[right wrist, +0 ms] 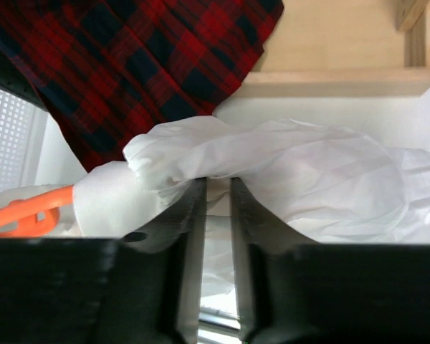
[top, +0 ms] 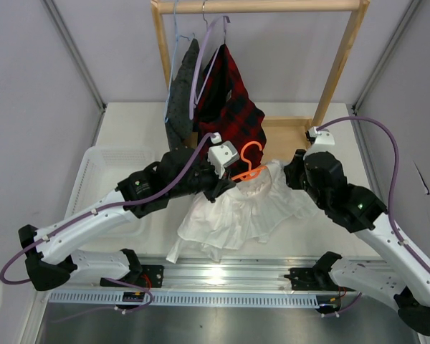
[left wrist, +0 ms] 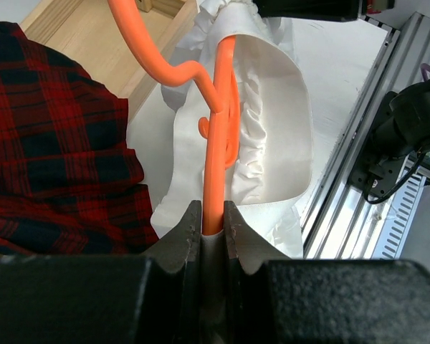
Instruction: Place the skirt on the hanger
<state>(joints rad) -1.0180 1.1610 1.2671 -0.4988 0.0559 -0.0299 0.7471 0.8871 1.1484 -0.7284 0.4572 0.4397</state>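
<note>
Left pincer: pressed together on one arm of the thin, bright orange, triangular plastic hanger; hook pointing away from the fingertips; the grip probably steadies the frame for threading.
Right pincer: fingers narrowly apart at a fold of the white, thin, crinkly fabric skirt; whether the fold is pinched cannot be told.
Skirt position: just beyond the left pincer's tips; the hanger arm's far end appears to enter the gathered waist; the hem hangs below both pincers.
Surface: white table; white perforated plastic basket outboard of the left pincer.
Room: pale wooden rack beyond both pincers; red-and-black plaid garment hanging from it; plain grey walls.
</note>
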